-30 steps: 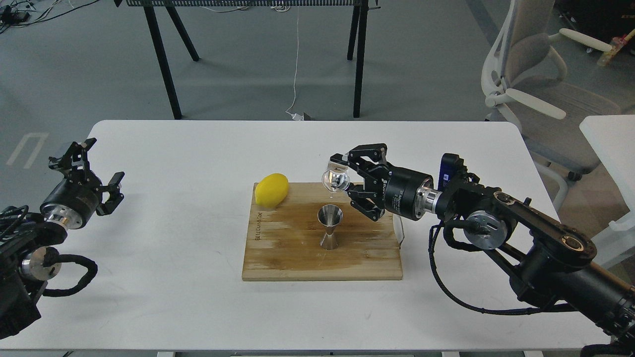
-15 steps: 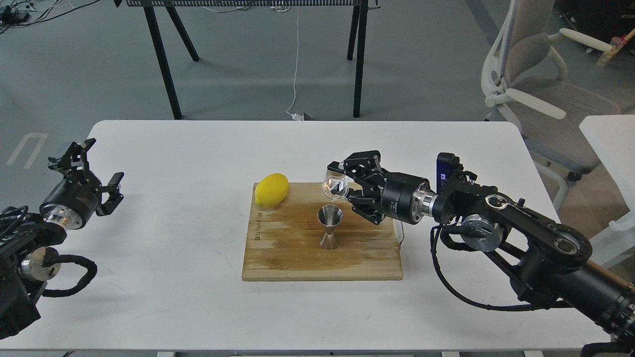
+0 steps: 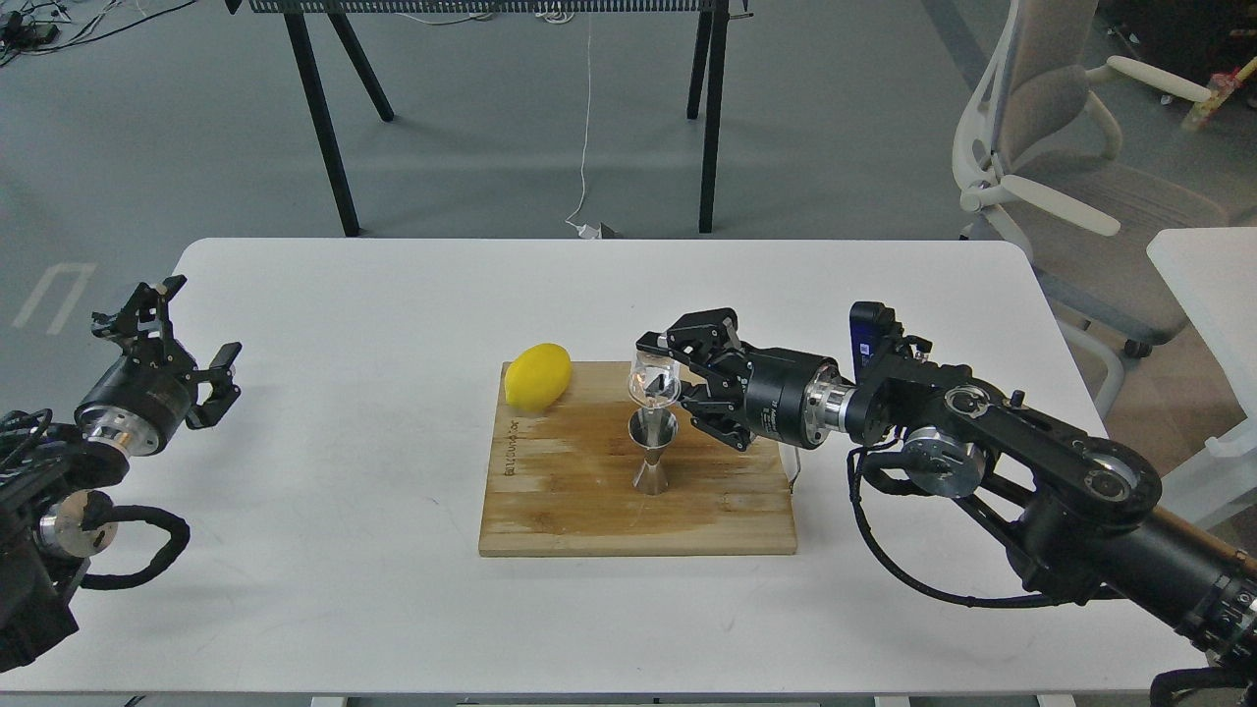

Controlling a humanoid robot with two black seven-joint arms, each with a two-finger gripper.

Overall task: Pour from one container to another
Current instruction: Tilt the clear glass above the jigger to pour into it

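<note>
The clear glass cup (image 3: 655, 382) hangs tilted just above the steel jigger (image 3: 652, 451), its lower edge close to the jigger's rim. My right gripper (image 3: 668, 378) is shut on the cup, reaching in from the right. The jigger stands upright near the middle of the wooden cutting board (image 3: 589, 511). Far off at the table's left edge, my left gripper (image 3: 182, 329) is open and holds nothing.
A yellow lemon (image 3: 537, 376) lies on the board's back left corner. The board rests on a white table (image 3: 344, 324). An office chair (image 3: 1070, 147) and another white table (image 3: 1213, 285) stand to the right; black table legs (image 3: 319, 118) rise behind.
My right gripper has carried the glass cup down and to the left, from higher behind the jigger to right over its rim. The left arm barely shifted.
</note>
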